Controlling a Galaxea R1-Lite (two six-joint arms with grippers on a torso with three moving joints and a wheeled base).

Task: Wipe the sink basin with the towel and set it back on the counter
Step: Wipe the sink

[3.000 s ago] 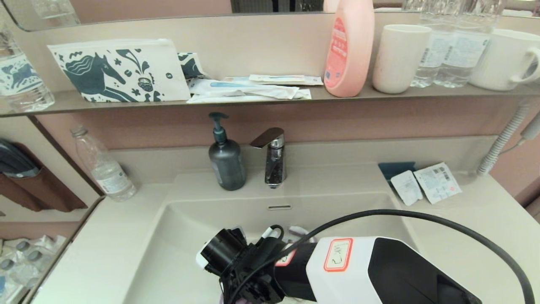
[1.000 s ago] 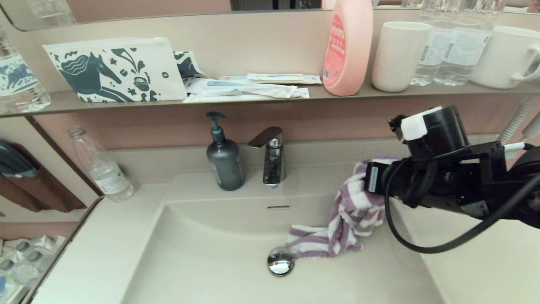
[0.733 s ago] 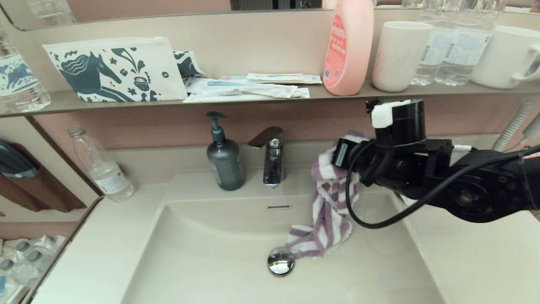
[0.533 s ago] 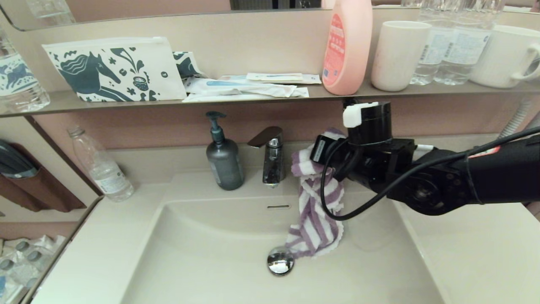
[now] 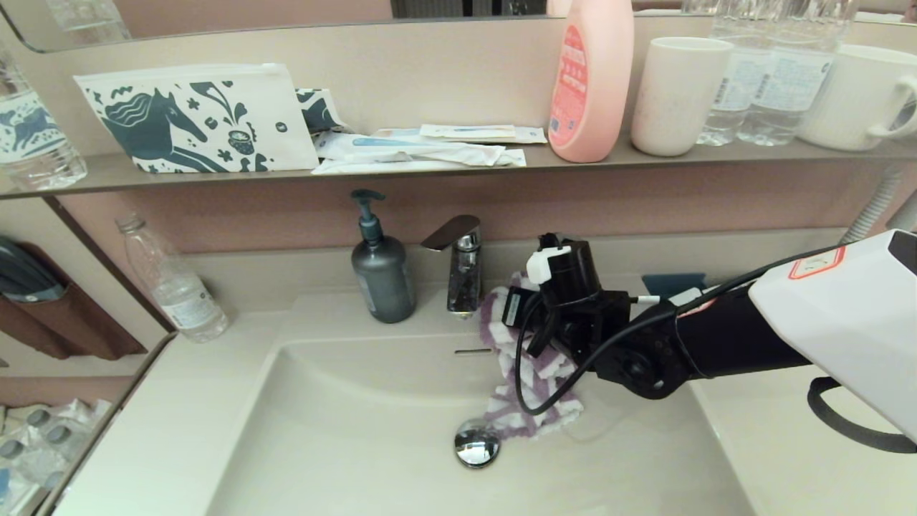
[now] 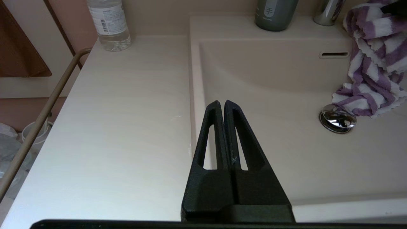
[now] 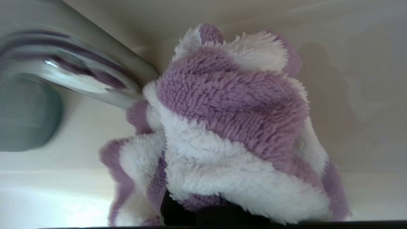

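Note:
The purple-and-white striped towel point(image 5: 534, 412) hangs from my right gripper point(image 5: 516, 309), which is shut on its bunched top; the fingers are buried in the cloth. The towel point(image 7: 229, 127) is pressed close to the faucet point(image 5: 462, 265) at the back rim of the cream sink basin point(image 5: 344, 430). Its lower end lies on the basin floor beside the chrome drain plug point(image 5: 477, 444), just right of the overflow slot point(image 5: 473, 352). My left gripper point(image 6: 221, 103) is shut and empty over the basin's left rim, above the counter point(image 6: 120, 133). The towel point(image 6: 372, 73) also shows there.
A grey soap dispenser point(image 5: 383, 276) stands left of the faucet and a water bottle point(image 5: 175, 283) in the left back corner. A blue tray point(image 5: 673, 283) sits on the right counter point(image 5: 788, 444). The shelf point(image 5: 430, 168) above carries a horse pouch point(image 5: 193, 118), a pink bottle point(image 5: 591, 79) and cups.
My right arm has swung left from over the right counter and come down toward the faucet, carrying the towel; its loose end has bunched up by the drain plug.

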